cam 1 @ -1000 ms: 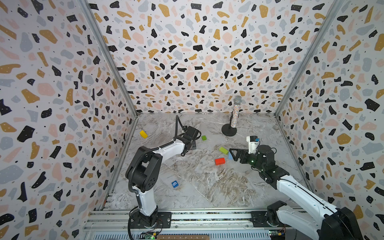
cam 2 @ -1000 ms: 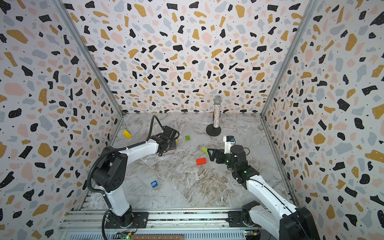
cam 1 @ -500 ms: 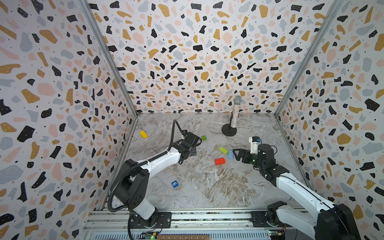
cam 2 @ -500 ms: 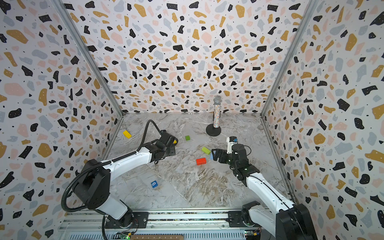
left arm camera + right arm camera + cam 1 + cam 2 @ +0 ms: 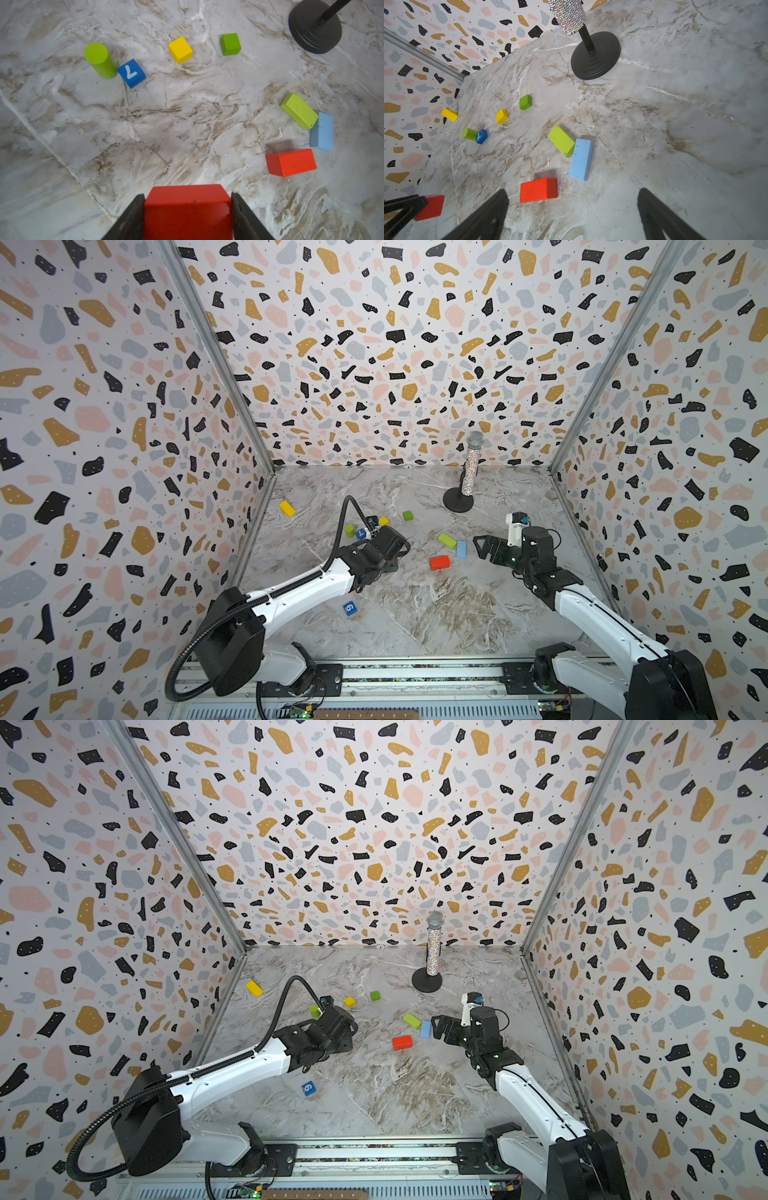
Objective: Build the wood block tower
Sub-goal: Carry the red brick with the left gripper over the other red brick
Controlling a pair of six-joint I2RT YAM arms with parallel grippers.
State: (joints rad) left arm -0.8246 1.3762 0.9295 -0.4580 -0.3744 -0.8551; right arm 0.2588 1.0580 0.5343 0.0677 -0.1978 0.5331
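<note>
The left end effector [image 5: 187,195] is partly closed, its black fingers [image 5: 133,218] pressed on either side of a red block [image 5: 188,214]. The right end effector [image 5: 572,216] is spread wide and holds nothing. It sits near a red brick [image 5: 538,190] and a light blue brick [image 5: 581,159] and touches neither.

From above, the left arm's wrist hides its fingers and the gripped block. In a top view it also covers the dark blue cube marked 7 [image 5: 360,534]. The gripped block runs off the edge of the left wrist view and is blurred in the right wrist view. I can't tell whether it is clear of the tabletop [image 5: 436,614].

The wood blocks lie scattered on the marble-patterned tabletop, each resting on the surface itself. A lime green brick [image 5: 447,541] touches the light blue brick at one corner, and the red brick sits close by. A green cylinder [image 5: 349,530] stands right against the cube marked 7. A yellow cube [image 5: 384,521] and a green cube [image 5: 408,515] sit apart towards the back. A yellow brick [image 5: 286,508] lies near the left wall. Another dark blue numbered cube [image 5: 350,608] lies alone towards the front. A glittery microphone [image 5: 471,472] stands at the back on a round black base.
</note>
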